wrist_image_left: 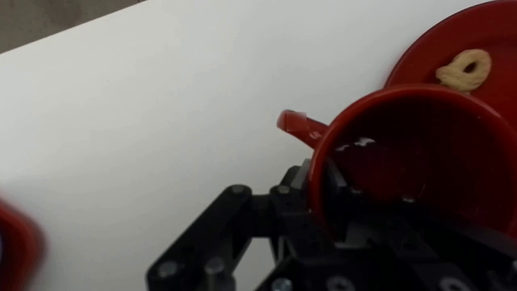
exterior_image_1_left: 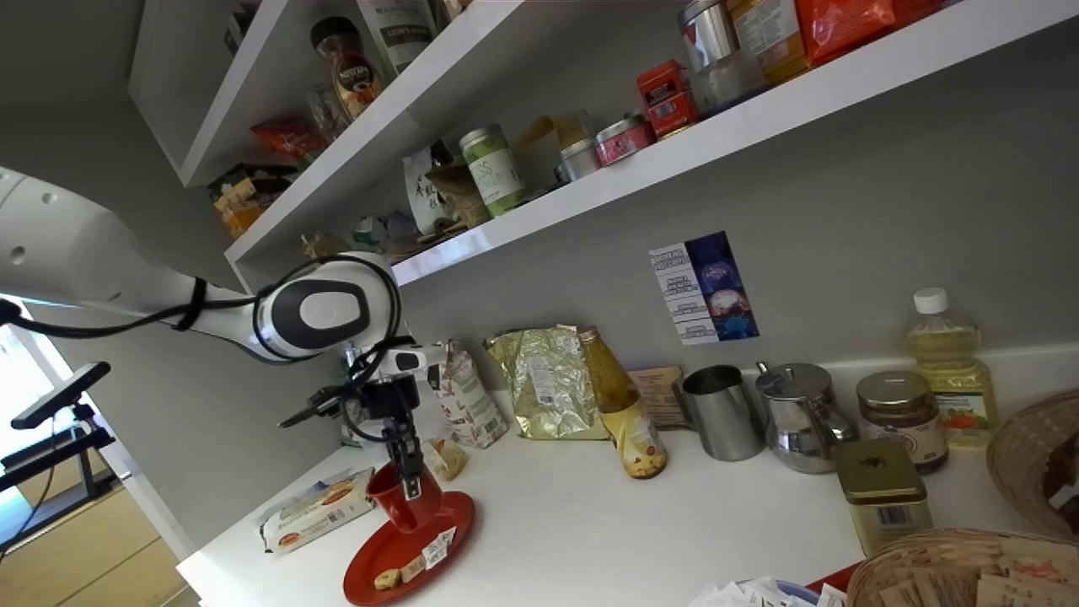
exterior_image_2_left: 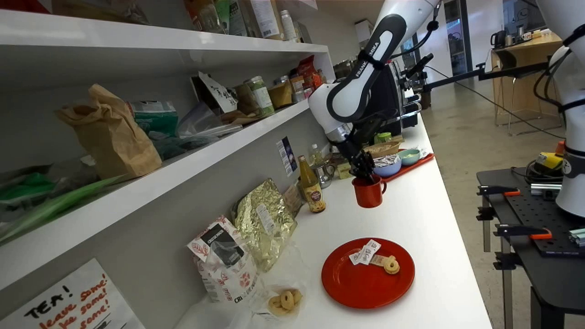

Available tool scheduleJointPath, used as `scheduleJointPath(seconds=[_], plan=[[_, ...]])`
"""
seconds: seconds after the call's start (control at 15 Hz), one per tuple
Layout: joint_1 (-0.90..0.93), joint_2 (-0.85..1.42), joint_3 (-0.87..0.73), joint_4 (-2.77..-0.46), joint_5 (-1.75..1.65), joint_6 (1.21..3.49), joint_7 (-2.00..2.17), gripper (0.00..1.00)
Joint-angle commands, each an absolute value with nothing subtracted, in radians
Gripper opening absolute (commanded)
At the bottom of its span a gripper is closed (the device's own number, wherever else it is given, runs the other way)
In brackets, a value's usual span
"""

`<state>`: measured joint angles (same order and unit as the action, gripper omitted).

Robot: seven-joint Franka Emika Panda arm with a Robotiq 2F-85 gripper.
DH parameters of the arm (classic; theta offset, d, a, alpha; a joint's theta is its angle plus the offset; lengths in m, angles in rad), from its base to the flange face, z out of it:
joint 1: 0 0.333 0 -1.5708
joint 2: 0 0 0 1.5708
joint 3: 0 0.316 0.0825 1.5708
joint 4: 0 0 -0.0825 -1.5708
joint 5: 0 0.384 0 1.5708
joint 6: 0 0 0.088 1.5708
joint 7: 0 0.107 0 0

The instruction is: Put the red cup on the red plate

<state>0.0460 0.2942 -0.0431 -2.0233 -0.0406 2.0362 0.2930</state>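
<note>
The red cup (exterior_image_2_left: 368,195) hangs roughly upright above the white counter, apart from the plate in an exterior view. It also shows in an exterior view (exterior_image_1_left: 428,499), overlapping the plate's upper part. The red plate (exterior_image_2_left: 347,289) lies flat on the counter and also shows in an exterior view (exterior_image_1_left: 379,558). It holds a ring-shaped biscuit (exterior_image_2_left: 391,265) and small paper packets (exterior_image_2_left: 367,252). My gripper (wrist_image_left: 318,176) is shut on the cup's rim, one finger inside and one outside. In the wrist view the cup (wrist_image_left: 428,153) hides part of the plate (wrist_image_left: 418,52).
A gold foil bag (exterior_image_2_left: 263,224), a paper flour-type bag (exterior_image_2_left: 226,260) and a bottle (exterior_image_2_left: 311,185) stand along the wall. A plastic bag of biscuits (exterior_image_2_left: 285,301) lies beside the plate. A red tray (exterior_image_2_left: 416,165) with bowls lies farther along. A shelf (exterior_image_1_left: 742,105) overhangs the counter.
</note>
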Motion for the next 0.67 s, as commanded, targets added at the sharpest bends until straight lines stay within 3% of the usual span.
scheduleJointPath(seconds=[0.0,0.6], plan=[[0.107,0.251,0.011,-2.007,-0.056,1.981,0.333,0.02],[0.244,0.401,0.095,-1.749,-0.097,1.844,0.432,0.02]])
